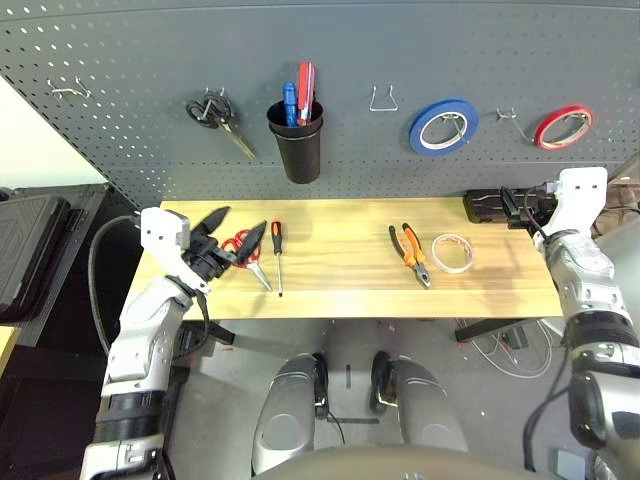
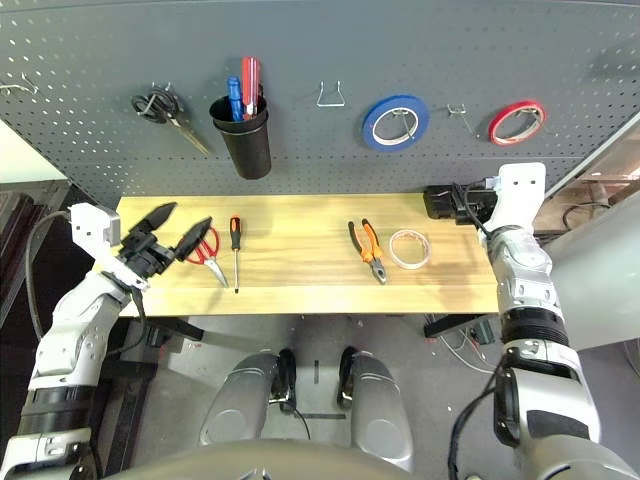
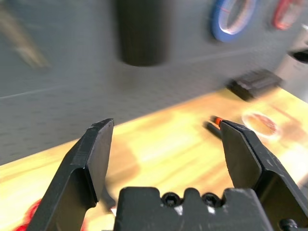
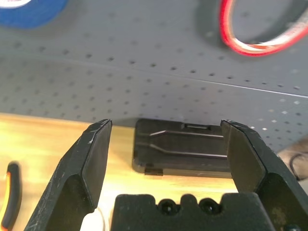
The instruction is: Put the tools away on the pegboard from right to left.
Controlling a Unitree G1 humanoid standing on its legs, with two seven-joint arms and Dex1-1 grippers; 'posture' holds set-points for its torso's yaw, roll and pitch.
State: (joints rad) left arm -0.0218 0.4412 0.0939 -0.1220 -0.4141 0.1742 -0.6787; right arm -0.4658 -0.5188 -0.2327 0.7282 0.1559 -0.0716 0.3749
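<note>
Left eye view: screwdriver (image 1: 277,252) lies handle toward pegboard (image 1: 120,100).

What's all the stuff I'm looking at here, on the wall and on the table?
Pegboard: 1, dark grey, behind the table.
Black scissors: 1, hung on the pegboard, left.
Cup: 1, black, on the pegboard, holding blue and red tools.
Wire hooks: 3, bare, one far left, two right of the cup.
Blue tape: 1, hung on the pegboard.
Red tape: 1, hung at far right.
Table: 1, light wood.
Red scissors: 1, table left.
Screwdriver: 1, orange-and-black, beside the red scissors.
Pliers: 1, orange-and-black, table right.
White tape: 1, right of the pliers.
Black box: 1, table's far right corner.
Left gripper: open, over the red scissors.
Right gripper: open, facing the black box.
</note>
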